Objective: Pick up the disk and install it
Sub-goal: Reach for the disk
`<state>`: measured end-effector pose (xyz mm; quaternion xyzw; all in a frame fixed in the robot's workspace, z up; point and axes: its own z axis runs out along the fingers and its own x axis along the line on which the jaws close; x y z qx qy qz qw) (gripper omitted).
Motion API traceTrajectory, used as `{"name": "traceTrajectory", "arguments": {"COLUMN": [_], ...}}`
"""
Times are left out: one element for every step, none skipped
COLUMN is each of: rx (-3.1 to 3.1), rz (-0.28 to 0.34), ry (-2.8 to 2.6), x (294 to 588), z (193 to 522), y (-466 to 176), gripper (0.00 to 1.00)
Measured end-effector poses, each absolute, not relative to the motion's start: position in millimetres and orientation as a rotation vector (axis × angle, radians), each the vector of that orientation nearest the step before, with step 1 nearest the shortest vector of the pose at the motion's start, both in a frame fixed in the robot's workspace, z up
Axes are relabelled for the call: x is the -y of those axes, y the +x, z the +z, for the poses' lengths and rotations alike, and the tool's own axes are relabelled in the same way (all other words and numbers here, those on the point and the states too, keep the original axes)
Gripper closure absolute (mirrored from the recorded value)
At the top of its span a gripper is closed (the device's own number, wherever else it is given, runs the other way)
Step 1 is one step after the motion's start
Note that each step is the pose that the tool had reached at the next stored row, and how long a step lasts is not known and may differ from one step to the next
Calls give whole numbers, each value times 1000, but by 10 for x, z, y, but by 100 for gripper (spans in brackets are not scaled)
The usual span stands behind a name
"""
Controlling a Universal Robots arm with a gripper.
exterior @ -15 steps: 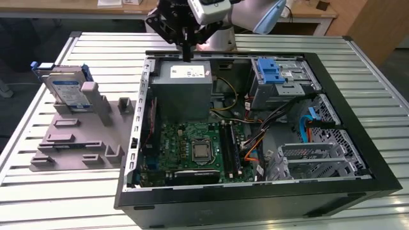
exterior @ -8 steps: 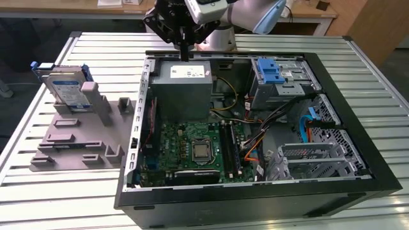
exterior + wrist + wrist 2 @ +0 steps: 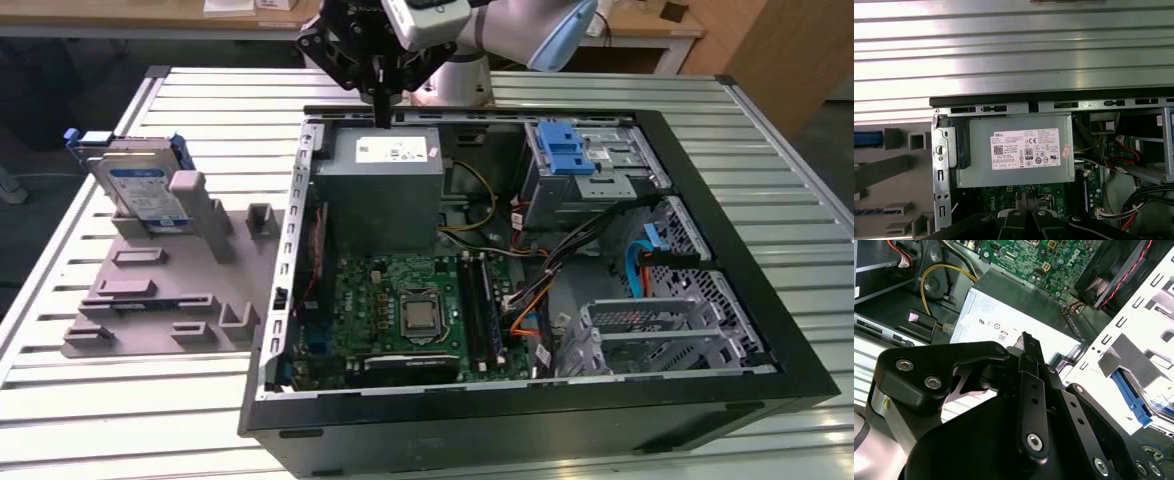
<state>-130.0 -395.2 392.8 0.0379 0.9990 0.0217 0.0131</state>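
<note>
Exterior view, from where I stand: the open computer case (image 3: pixel 747 250) lies on its side on a slatted metal table (image 3: pixel 107 400), and the arm's black gripper (image 3: pixel 386 117) hangs over the case's far rim, pointing down just above the far end of the grey power supply (image 3: pixel 384 190). I cannot tell whether the tips touch anything. The fingers are drawn together to a narrow point with nothing between them. The disk (image 3: pixel 140 188) is well apart from the gripper, outside the case towards the exterior view's left. It stands upright on edge in a slot at the far end of a grey holder block (image 3: pixel 160 290), with its blue-and-white label facing out and blue rails along its edges. Inside the case, the green motherboard (image 3: pixel 400 305) lies nearer than the power supply, and a silver drive cage with a blue latch (image 3: pixel 574 150) sits towards the exterior view's right. The first wrist view looks down on the power supply (image 3: pixel 1014 150) and its white sticker, with the closed gripper (image 3: pixel 1025 195) over the motherboard's edge beside it. In the second wrist view the gripper (image 3: pixel 1026 337) shows its fingers pressed together above the same grey box (image 3: pixel 1019 310).
</note>
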Motion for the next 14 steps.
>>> {"name": "traceTrajectory", "arguments": {"rx": [-3112, -3112, -3112, -3112, -3112, -3112, -3112, -3112, -3113, -3113, -3113, -3113, -3112, -3113], "rz": [68, 68, 68, 68, 68, 68, 68, 68, 68, 68, 68, 68, 68, 68], "ry": [118, 118, 118, 118, 118, 118, 118, 118, 118, 118, 118, 118, 118, 118], "x": [3951, 3951, 3951, 3950, 3950, 3949, 3949, 3948, 3946, 3945, 3943, 3941, 3940, 3938], "z": [3928, 3928, 3928, 3927, 3927, 3926, 3926, 3926, 3926, 3926, 3925, 3925, 3925, 3924], "y": [-1302, -1305, -1309, -1313, -1317, -1322, -1326, -1331, -1336, -1340, -1345, -1349, -1354, -1358], "gripper": [89, 89, 89, 89, 89, 89, 89, 89, 89, 89, 89, 89, 89, 89]}}
